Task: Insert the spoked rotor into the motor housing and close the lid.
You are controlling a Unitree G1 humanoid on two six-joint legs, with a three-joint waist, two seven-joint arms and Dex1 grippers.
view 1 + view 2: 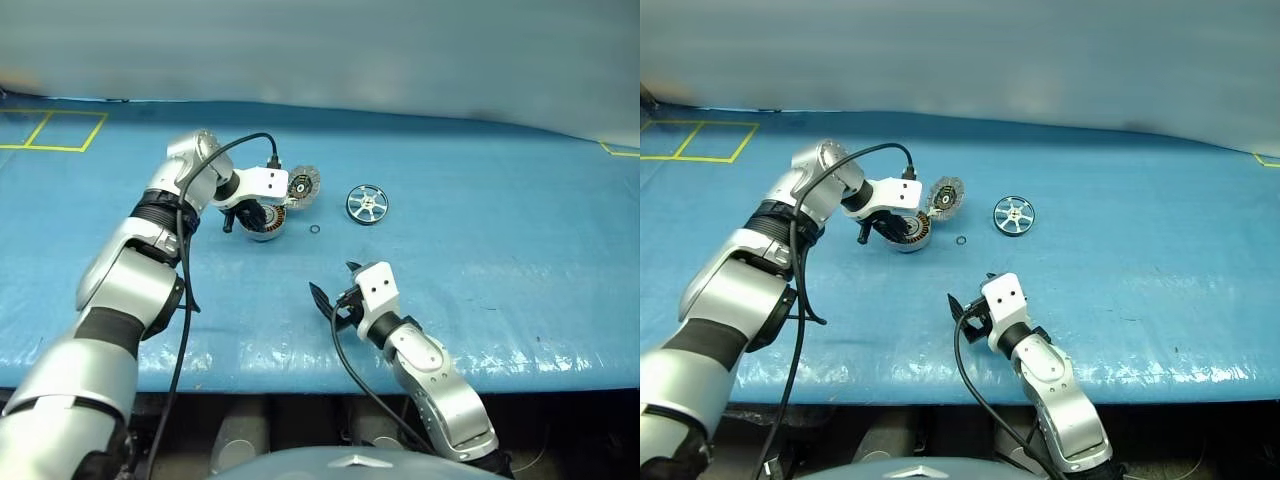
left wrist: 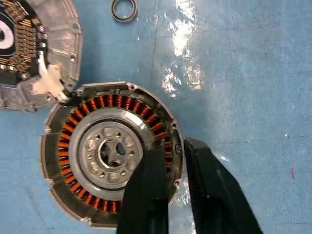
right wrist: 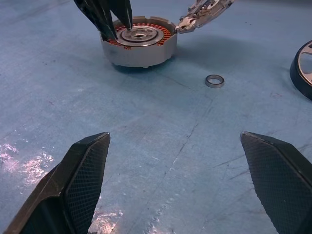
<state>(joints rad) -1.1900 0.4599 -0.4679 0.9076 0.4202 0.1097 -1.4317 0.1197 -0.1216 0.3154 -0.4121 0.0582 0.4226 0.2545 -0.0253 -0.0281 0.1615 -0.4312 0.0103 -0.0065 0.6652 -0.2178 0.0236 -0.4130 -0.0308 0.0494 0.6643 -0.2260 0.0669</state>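
**Left claw over the open housing, rotor not yet in**

While the lid [image 2: 34,53] stands swung open on its hinge at the housing's edge, I have the left gripper [image 2: 173,161] poised over the motor housing [image 1: 262,222], pointing steeply down. In the left wrist view its two black fingers [image 2: 146,195] straddle the near wall of the housing: one finger lies over the copper-brown windings and the grey inner disc, the other just outside the rim, above the blue mat [image 1: 480,280]. The gap between them is narrow, a partial opening. I see nothing held between them, and I cannot tell from these views whether either finger touches the wall.

The housing sits upright on the mat directly under that claw, with the windings and the dark centre showing. The lid leans up from the rim on the side away from the left fingers, its inner face turned toward the housing.

The spoked rotor [image 1: 367,204] lies flat on the mat, well apart from the left claw, beyond the lid on the robot's right. A small thin ring [image 1: 316,230] lies on the mat between housing and rotor, near the housing but clear of it.

The right gripper [image 3: 175,185] hangs low above the mat, nearer the robot, roughly level and aimed toward the housing. Its fingers are spread wide and empty. From that claw, the housing is straight ahead, the ring ahead and slightly right, and the rotor farther right.
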